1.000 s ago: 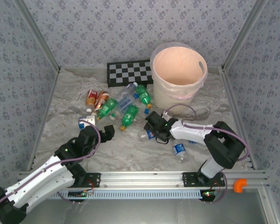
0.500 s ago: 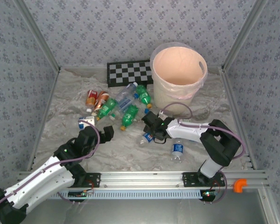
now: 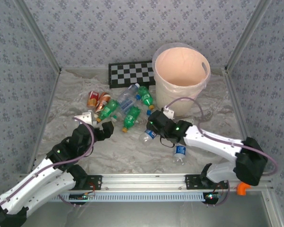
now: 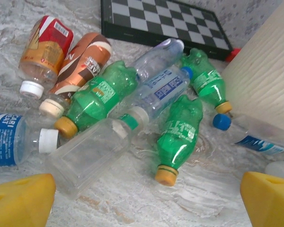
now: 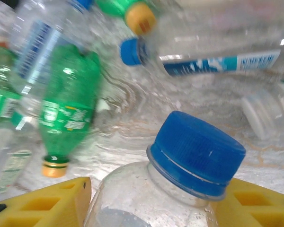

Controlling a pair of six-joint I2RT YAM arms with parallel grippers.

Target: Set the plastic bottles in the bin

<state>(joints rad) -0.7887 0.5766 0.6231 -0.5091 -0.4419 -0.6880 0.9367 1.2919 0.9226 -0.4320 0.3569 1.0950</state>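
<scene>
The yellow fingers [image 5: 42, 203] of my right gripper [image 5: 146, 208] are clamped on either side of a clear bottle [image 5: 196, 151] with a blue cap, lifted above the table [image 3: 132, 156] in front of the bin [image 3: 180, 100] (the big peach bucket, far right). My left gripper [image 4: 144, 203] is spread wide, hovering just short of the main pile, where a green bottle [image 4: 180, 137] with a yellow cap lies nearest among clear and orange-labelled ones, all outside the bin. One more blue-label bottle [image 3: 180, 153] lies on the table beside the right arm.
</scene>
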